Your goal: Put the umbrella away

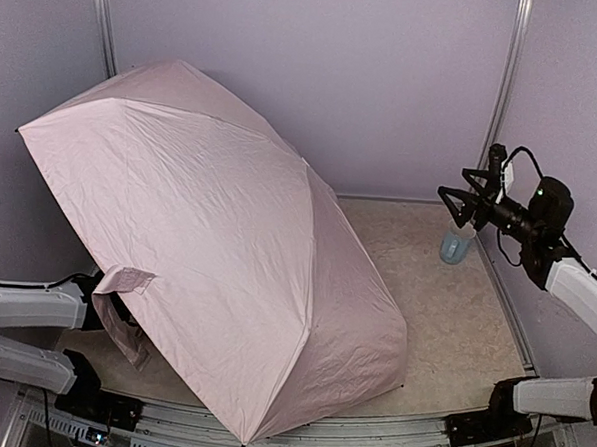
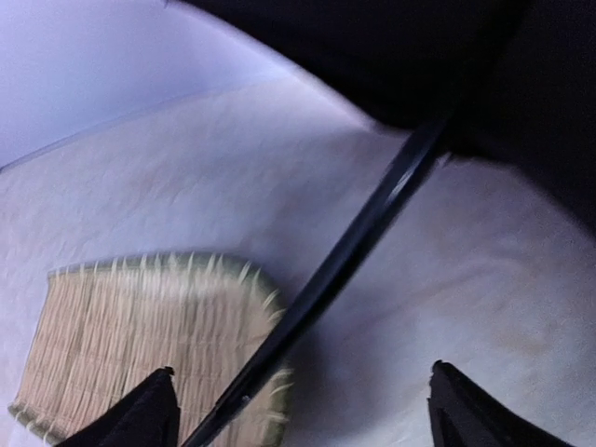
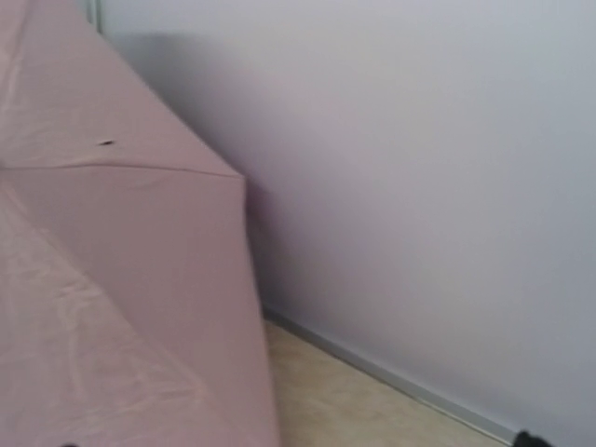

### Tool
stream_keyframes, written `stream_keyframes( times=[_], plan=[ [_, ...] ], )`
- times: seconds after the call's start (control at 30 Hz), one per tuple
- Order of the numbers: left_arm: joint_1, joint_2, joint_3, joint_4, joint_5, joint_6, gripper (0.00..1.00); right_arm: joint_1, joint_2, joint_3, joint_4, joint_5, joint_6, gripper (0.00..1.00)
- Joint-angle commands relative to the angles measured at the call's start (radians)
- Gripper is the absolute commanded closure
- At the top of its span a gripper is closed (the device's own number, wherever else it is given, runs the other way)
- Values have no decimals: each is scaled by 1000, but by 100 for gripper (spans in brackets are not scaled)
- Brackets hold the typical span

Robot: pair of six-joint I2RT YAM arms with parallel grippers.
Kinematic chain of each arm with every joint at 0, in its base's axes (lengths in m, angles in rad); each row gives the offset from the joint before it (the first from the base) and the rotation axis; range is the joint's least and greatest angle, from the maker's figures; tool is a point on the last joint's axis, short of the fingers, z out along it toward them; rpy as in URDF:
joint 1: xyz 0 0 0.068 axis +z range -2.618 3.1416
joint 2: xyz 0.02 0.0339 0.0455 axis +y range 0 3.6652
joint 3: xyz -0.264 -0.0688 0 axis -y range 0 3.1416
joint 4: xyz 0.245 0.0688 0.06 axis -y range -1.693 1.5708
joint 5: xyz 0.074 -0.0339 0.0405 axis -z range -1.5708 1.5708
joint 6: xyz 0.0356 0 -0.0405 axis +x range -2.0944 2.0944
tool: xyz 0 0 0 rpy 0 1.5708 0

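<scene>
table [image 1: 443, 331]: umbrella [image 1: 208, 239] hides tray [image 2: 121, 335] overhead

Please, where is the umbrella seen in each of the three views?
Top external: the umbrella, open, fills the left and centre.
Left wrist: its dark canopy underside at the top right, and its black rod, crossing diagonally from the upper right.
Right wrist: its pink canopy fills the left side.
Shared landmark: the pale wall.

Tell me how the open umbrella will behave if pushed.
The umbrella would probably dent rather than resist: its thin pink fabric is wrinkled between ribs. It likely tips or pivots easily, since it lies tilted on its canopy edge. It seems light for its bulk; the black rod under it is slender.
</scene>
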Motion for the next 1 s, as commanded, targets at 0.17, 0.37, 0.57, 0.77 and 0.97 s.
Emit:
stream_keyframes(
  times=[0.17,0.37,0.57,0.77,0.97],
  plan=[
    [61,211,146,-75,-47,33,42,-8,-66,17,-89,-73,-22,3],
    [1,234,182,-50,115,17,87,-7,-104,27,-110,-64,-31,5],
    [-10,215,273,55,191,-151,100,-7,-123,133,-186,3,15,9],
    [-51,283,425,118,114,-317,100,-7,-85,375,-415,112,113,12],
    [-100,401,548,111,-13,-338,100,-7,-147,524,-598,325,134,10]
  ],
)
